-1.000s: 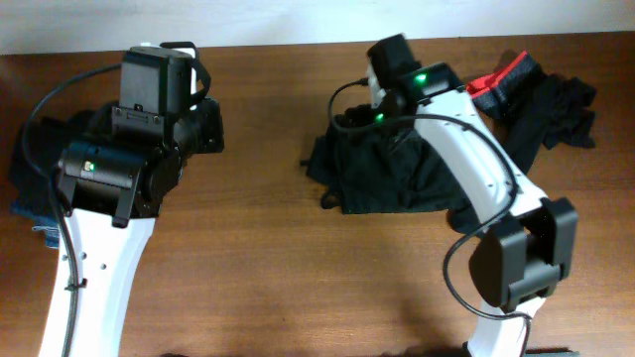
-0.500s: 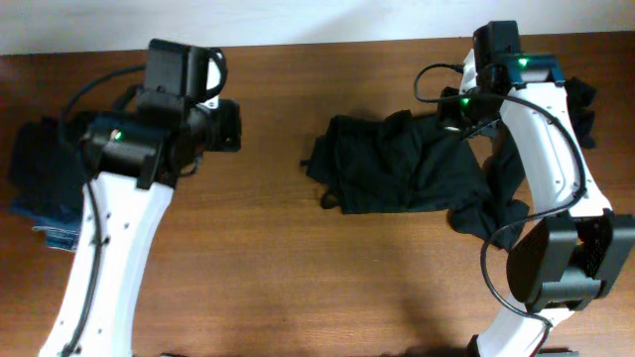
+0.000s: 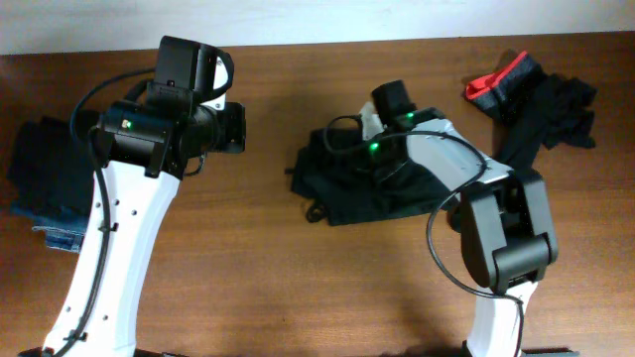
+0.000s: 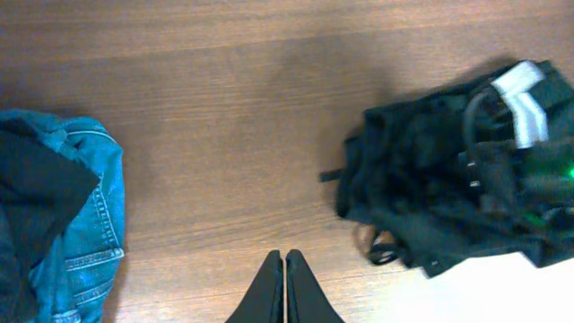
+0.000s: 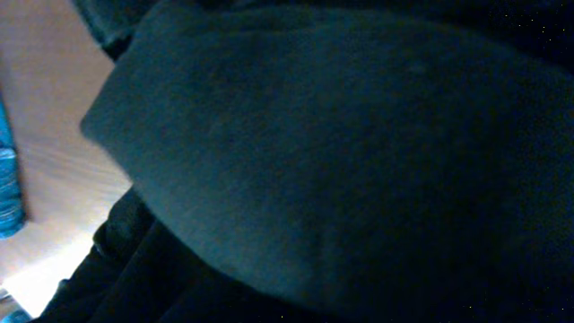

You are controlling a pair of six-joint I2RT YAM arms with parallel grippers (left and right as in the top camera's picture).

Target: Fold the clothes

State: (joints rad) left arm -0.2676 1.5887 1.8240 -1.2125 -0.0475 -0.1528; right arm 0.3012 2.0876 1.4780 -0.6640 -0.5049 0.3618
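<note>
A large black garment (image 3: 397, 183) lies bunched in the middle of the table, with a cord loop (image 3: 316, 210) at its front left edge. My right gripper (image 3: 382, 124) is down in its top side. Its fingers are hidden, and black fabric (image 5: 341, 152) fills the right wrist view. My left gripper (image 4: 285, 257) is shut and empty above bare wood, left of that garment (image 4: 439, 188). Blue jeans (image 4: 85, 224) with a black piece (image 4: 36, 193) on top lie at the far left. A red-edged garment (image 3: 501, 79) and more black clothes (image 3: 551, 109) sit at the back right.
The wooden table (image 3: 248, 258) runs to a pale wall at the back. The jeans stack (image 3: 45, 178) sits beside my left forearm. My right arm (image 3: 506, 238) arches over the garment's right side.
My right arm swung out to the right and back to the middle, and the black garment shifted slightly left. My left gripper edged slightly right.
</note>
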